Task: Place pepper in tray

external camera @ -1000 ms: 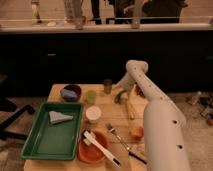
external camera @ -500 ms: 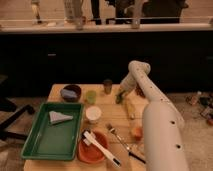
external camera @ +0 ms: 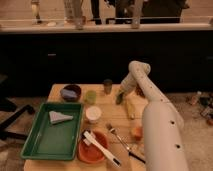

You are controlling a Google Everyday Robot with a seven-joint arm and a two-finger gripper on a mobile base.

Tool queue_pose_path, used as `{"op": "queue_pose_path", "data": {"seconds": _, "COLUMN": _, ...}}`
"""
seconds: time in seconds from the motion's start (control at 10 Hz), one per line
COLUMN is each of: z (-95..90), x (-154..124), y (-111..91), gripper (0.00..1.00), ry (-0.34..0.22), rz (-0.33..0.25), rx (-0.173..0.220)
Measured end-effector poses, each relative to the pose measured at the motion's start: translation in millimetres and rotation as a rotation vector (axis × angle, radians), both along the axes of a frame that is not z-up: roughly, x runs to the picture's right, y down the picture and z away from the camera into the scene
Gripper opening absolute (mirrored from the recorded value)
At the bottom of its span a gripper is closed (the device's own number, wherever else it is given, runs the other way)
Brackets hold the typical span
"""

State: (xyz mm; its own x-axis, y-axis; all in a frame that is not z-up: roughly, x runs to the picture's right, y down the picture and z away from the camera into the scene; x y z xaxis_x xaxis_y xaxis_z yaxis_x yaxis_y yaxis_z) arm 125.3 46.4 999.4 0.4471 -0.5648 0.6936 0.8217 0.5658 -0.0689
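Note:
The pepper (external camera: 119,98), small and dark green, lies or hangs at the far middle of the wooden table, right at the tip of my gripper (external camera: 121,93). My arm reaches from the lower right up and over, and the gripper points down onto the pepper. Whether the pepper is off the table cannot be told. The bright-green tray (external camera: 35,134) sits at the front left with a grey wedge-shaped piece (external camera: 59,117) in it. The tray is well to the left of the gripper.
A pale yellow elongated piece (external camera: 130,108) lies just right of the pepper. A light-green cup (external camera: 90,96), a dark bowl (external camera: 70,92) and a small dark can (external camera: 107,85) stand at the back. A white cup (external camera: 92,114), an orange-red bowl (external camera: 88,155) with utensils and a fork (external camera: 118,136) are in front.
My gripper has moved a little right and down onto the pepper. The other things on the table have not moved.

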Motion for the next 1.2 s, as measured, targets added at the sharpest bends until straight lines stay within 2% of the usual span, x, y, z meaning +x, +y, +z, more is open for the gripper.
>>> {"op": "queue_pose_path", "data": {"seconds": 0.4, "z": -9.7, "x": -2.4, "y": -12.2, "gripper": 0.0, "ry": 0.013, "rz": -0.012, "rx": 0.033}}
{"op": "queue_pose_path", "data": {"seconds": 0.9, "z": -37.4, "x": -6.6, "y": -34.1, "gripper": 0.0, "ry": 0.018, "rz": -0.039, "rx": 0.104}}
{"op": "queue_pose_path", "data": {"seconds": 1.1, "z": -46.4, "x": -13.0, "y": -36.4, "gripper": 0.0, "ry": 0.003, "rz": -0.049, "rx": 0.116}}
{"op": "queue_pose_path", "data": {"seconds": 1.2, "z": -62.8, "x": -40.7, "y": -40.2, "gripper": 0.0, "ry": -0.048, "rz": -0.083, "rx": 0.135}}
